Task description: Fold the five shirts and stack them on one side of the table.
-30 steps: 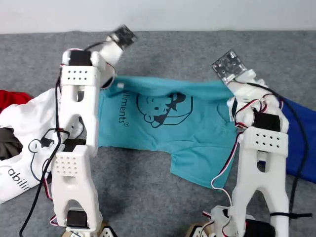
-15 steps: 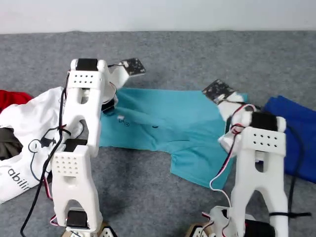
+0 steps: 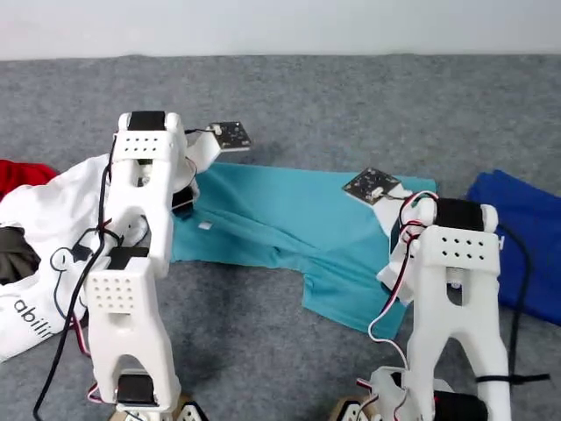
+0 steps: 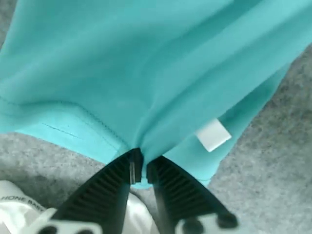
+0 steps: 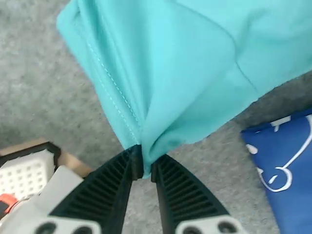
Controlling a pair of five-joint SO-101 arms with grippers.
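Observation:
A teal shirt lies across the middle of the grey table, its far half folded over toward the near side so the plain back shows. My left gripper is shut on the shirt's folded edge at its left end, beside a white label. Pinching a bunched corner at the shirt's right end, my right gripper is also shut on the teal shirt. In the high view the left arm and the right arm stand over those two ends.
A white printed shirt lies crumpled at the left, with a red cloth and a dark cloth by the edge. A blue shirt lies at the right. Bare grey table runs along the near side.
Both arms drew the teal shirt's far edge toward the near side, folding it over. The printed front that showed earlier is now covered.

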